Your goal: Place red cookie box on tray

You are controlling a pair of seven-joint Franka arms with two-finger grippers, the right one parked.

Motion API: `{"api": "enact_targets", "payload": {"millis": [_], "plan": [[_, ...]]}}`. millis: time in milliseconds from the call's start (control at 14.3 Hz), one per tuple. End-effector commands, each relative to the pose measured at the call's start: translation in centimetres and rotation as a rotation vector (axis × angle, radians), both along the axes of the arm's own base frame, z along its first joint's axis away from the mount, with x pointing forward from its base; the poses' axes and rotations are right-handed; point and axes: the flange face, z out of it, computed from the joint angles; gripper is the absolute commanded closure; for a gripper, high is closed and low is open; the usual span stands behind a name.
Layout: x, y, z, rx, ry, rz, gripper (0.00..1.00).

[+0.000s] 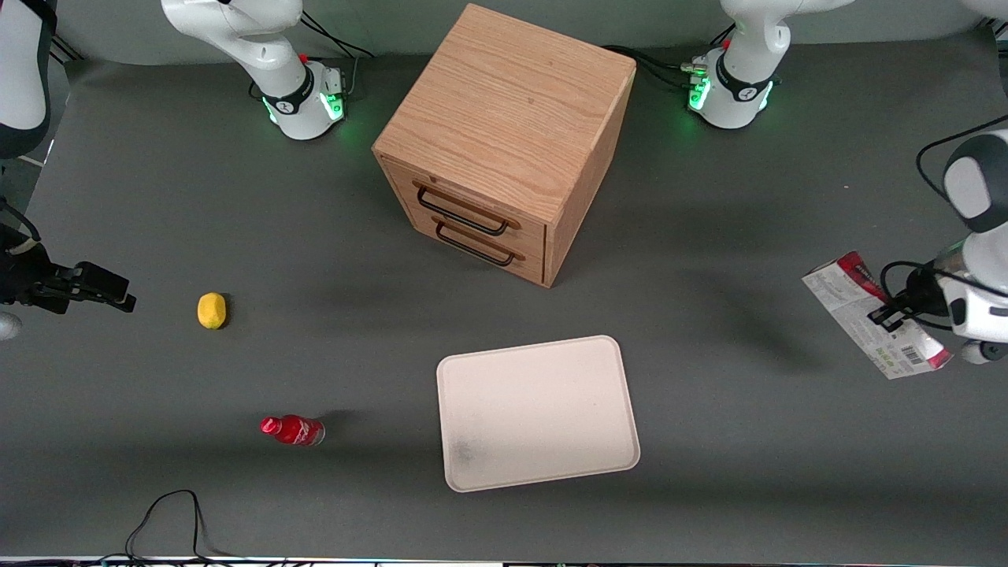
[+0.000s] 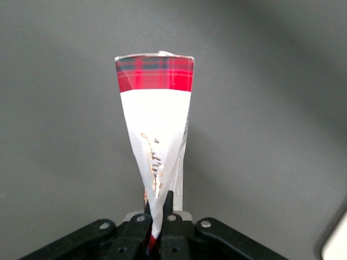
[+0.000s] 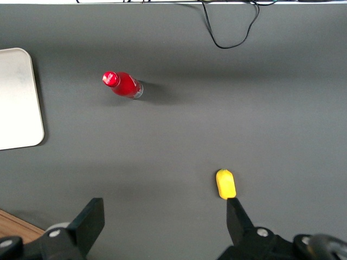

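The left arm's gripper (image 1: 888,313) is positioned at the working arm's end of the table (image 1: 236,197), close to that edge. Its fingers (image 2: 167,208) are closed tight on the middle of the red cookie box (image 1: 874,313), with the carton pinched between them and no visible gap. In the left wrist view the box (image 2: 156,135) extends straight out from the gripper (image 2: 157,214), showing a white face and a red tartan band at its far end. In the front view the carton appears tilted, grey-white printed face and barcode upward; whether it touches the surface cannot be determined. The tray (image 1: 537,411) lies flat near the table edge closest to the front camera, well apart from the box. A wooden drawer cabinet (image 1: 504,142) stands farther from the camera than the tray. A lemon (image 1: 211,310) and a small red bottle (image 1: 292,430) lie toward the parked arm's end.
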Motion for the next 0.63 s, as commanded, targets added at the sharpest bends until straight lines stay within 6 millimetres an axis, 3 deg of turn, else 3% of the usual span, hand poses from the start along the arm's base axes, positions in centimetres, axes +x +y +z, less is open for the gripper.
{"api": "enact_targets", "payload": {"millis": [0, 280, 421, 561], "plan": [[-0.7, -0.2, 5.3, 0.006, 0.014, -0.014, 1.0], [-1.8, 0.3, 11.9, 0.007, 0.024, -0.001, 1.0], [-2.1, 0.2, 13.2, 0.008, 0.012, -0.006, 1.0], [-1.8, -0.2, 13.0, 0.009, 0.003, -0.018, 1.0]]}}
